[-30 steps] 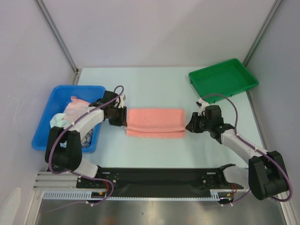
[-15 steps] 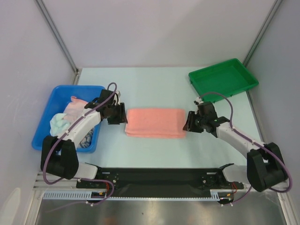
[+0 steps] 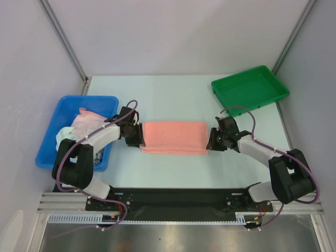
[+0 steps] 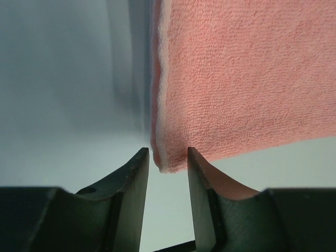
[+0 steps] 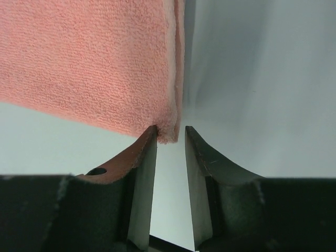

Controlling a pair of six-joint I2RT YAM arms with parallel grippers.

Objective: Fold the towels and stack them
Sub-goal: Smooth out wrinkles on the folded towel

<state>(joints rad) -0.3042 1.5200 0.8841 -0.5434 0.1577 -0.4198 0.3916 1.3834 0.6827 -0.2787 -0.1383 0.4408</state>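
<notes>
**Salmon-pink terry towel [image 3: 173,137] folded and flat, nothing clamped on it**

At the far left a rectangular blue plastic bin [image 3: 71,107] sits on the pale grey-green surface [image 3: 173,100] and holds a loose heap. In it are a pale pink cloth [image 3: 84,119] at the back, a mint-white cloth [image 3: 65,134] toward the bin's left wall, and a dark blue white-patterned cloth [image 3: 98,156] at the near right corner, partly hidden by the left arm.

Just right of the bin, the left hand [image 3: 136,136] is low at the towel's left end. Its wrist view shows the two black fingers [image 4: 131,189] spread a little, straddling one corner of the towel. One finger overlaps the cloth's edge and the other stands just clear of it, so the hand is released and clenches nothing.

The towel itself lies in the middle of the surface as a long rectangle, with layered edges showing along its near side.

At its right end the right hand [image 3: 212,139] is equally low. In its wrist view the towel's corner pokes into the gap between the fingers [image 5: 202,173]. One finger lies against the cloth and the other is apart from it, with bare surface showing between, so this hand too is released.

Far right and toward the back, a shallow green plastic tray [image 3: 249,90] rests at an angle, well apart from the towel
</notes>
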